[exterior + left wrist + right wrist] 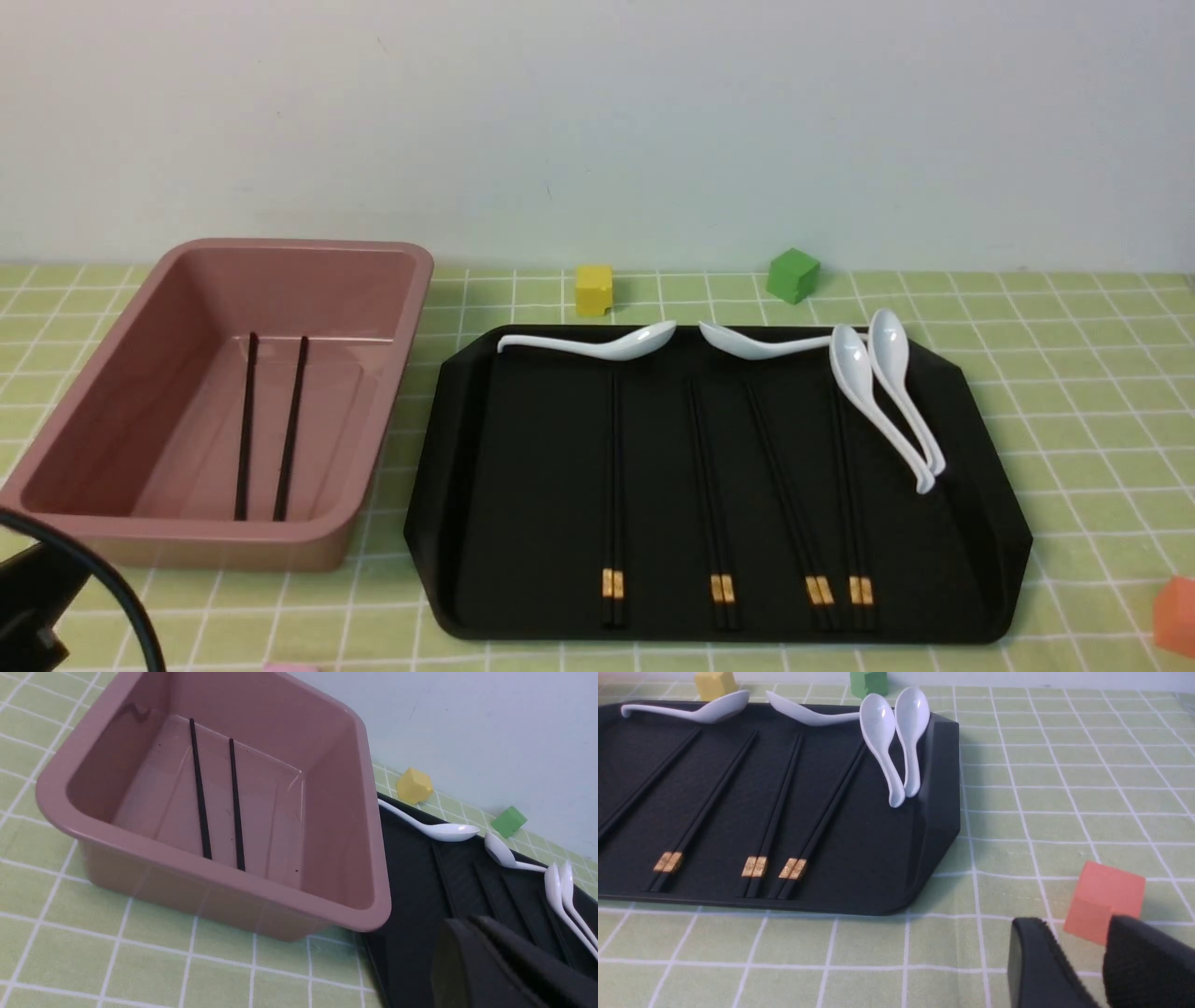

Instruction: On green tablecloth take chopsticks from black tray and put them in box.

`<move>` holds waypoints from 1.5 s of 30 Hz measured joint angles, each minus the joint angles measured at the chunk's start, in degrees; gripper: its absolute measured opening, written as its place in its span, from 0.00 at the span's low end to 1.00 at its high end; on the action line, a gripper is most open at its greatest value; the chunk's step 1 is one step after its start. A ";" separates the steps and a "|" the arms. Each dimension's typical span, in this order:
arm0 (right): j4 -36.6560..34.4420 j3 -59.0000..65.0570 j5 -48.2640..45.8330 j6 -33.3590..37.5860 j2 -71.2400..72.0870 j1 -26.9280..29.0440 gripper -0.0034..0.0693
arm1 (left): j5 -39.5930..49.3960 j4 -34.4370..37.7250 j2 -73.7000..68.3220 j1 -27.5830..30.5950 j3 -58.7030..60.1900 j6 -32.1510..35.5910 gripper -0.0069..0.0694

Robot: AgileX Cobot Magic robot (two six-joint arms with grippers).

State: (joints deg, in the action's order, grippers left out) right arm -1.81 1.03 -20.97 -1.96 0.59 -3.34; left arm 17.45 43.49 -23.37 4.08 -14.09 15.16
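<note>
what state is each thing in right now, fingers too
Deep dusty-pink plastic box: upright, open-topped, two sticks inside
Two thin plain black chopsticks: lying apart in the box
Flat black plastic tray: loaded with utensils
Four black gold-banded chopstick pairs: lying in the tray
Four white glossy spoons: two paired side by side
Left fingers: shut
Right fingers: open, holding nothing
</note>
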 joint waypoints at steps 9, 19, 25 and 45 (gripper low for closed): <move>0.06 0.00 0.00 0.00 0.00 0.00 0.38 | -0.18 -6.44 6.85 -1.19 3.65 -0.95 0.07; 0.06 0.00 0.00 0.00 0.00 0.00 0.38 | 0.65 -35.24 20.70 -10.46 14.37 -24.51 0.08; 0.06 0.00 0.00 0.00 0.00 0.00 0.38 | 3.62 -42.17 24.03 -11.36 15.73 -32.21 0.08; 0.06 0.00 0.00 0.00 0.00 0.00 0.38 | 4.18 -42.82 24.03 -11.36 15.80 -32.74 0.10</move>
State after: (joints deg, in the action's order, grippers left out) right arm -1.75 1.03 -20.97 -1.96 0.59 -3.34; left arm 21.63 0.67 0.66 -7.28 1.71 -17.58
